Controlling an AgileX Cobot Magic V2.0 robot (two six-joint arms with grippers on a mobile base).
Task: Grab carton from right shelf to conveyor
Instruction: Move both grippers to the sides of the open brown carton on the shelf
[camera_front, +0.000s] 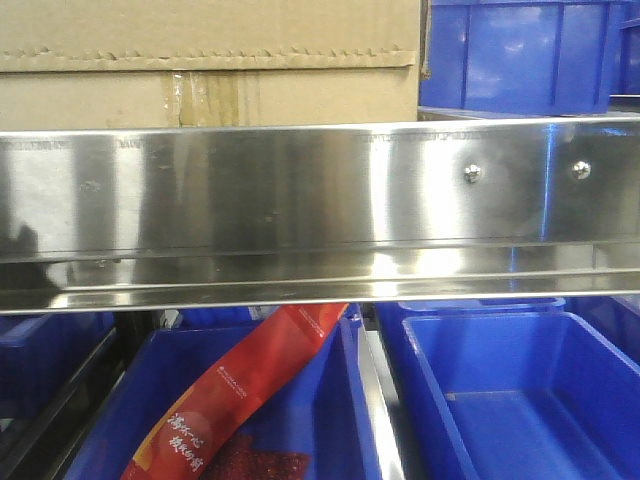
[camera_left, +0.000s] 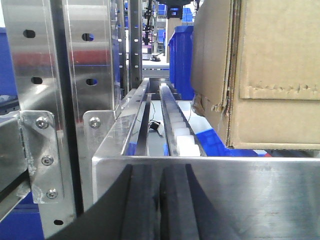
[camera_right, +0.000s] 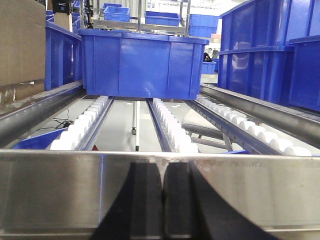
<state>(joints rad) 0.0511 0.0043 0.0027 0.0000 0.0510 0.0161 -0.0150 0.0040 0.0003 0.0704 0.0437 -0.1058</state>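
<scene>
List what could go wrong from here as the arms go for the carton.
1. The left gripper and right gripper both face the steel front rail at close range; reaching straight in may strike it.
2. The blue bin stands behind the carton, so a finger reaching too deep may strike it.
3. The carton's side flap looks creased and loose, so a squeeze there may slip.

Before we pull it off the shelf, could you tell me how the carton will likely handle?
The carton probably dents if squeezed: its face is creased and its side flap gapes. The white rollers suggest it would slide readily. Its weight is unclear.
</scene>
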